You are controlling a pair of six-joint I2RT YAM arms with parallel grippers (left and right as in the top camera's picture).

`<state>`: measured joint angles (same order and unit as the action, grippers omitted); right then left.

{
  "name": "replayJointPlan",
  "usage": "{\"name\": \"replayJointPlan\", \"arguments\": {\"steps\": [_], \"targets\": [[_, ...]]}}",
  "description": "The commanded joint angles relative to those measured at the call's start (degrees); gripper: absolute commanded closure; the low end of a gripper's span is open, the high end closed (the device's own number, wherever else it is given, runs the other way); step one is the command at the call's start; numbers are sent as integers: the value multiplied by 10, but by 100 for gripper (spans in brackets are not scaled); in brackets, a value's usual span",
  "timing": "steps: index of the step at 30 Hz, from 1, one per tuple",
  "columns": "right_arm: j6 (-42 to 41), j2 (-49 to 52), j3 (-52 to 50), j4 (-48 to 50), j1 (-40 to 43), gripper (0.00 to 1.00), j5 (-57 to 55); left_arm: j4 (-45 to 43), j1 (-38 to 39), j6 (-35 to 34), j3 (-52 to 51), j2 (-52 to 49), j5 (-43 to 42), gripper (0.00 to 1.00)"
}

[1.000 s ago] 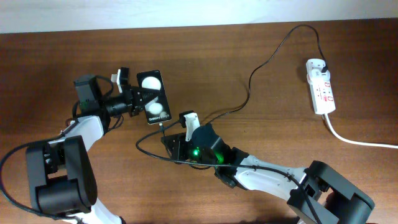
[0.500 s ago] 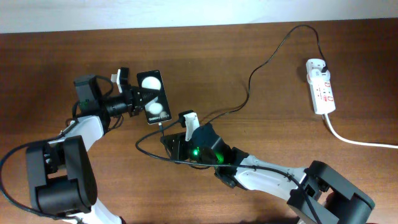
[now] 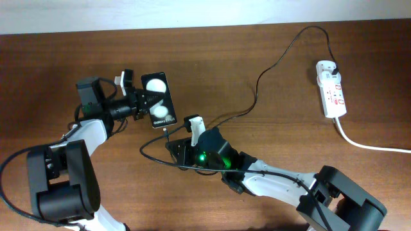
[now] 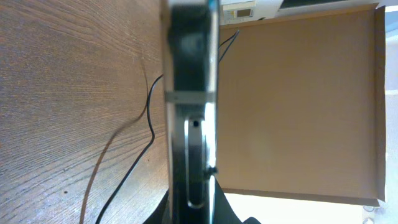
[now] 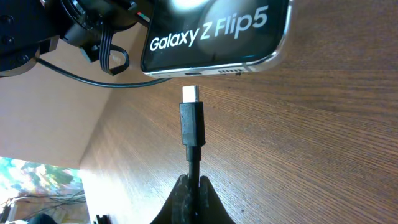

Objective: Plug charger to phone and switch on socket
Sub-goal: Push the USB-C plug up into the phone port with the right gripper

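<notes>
**Connector tip stops just short of the phone's port**

Closest to the front edge of the table (image 3: 289, 38), the right gripper (image 5: 192, 186) is clenched on the charger (image 5: 191, 121), pinching the cable right behind its connector. The bottom of the right wrist view cuts off most of its fingers. The silver tip points at the port in the end of the Galaxy Z Flip5 phone (image 5: 214, 28), with a thin gap between them, so they are not touching.

The left gripper (image 3: 144, 101) is clamped on the phone left of the table's middle. The left wrist view shows the phone edge-on, and there the fingers cannot be told from its dark body. The phone is held up clear of the wood.

Part of the cable's loop is hidden under the right arm. Beyond that it runs to the far right corner, where its black plug sits in the socket (image 3: 332, 90). The switches are too small to read. The white cord (image 3: 372, 146) leaves past the right edge.

Nothing has shifted since a second ago.
</notes>
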<state>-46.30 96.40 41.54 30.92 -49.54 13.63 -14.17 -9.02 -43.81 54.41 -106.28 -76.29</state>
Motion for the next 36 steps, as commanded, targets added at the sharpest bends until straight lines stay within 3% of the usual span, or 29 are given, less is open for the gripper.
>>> {"name": "replayJointPlan", "arguments": {"steps": [1, 36], "targets": [[4, 5, -1, 2, 2, 96, -10, -3, 1, -3, -1, 13, -13, 100], [-26, 5, -1, 45, 2, 96, -82, -4, 1, 15, -1, 13, -24, 100]]}}
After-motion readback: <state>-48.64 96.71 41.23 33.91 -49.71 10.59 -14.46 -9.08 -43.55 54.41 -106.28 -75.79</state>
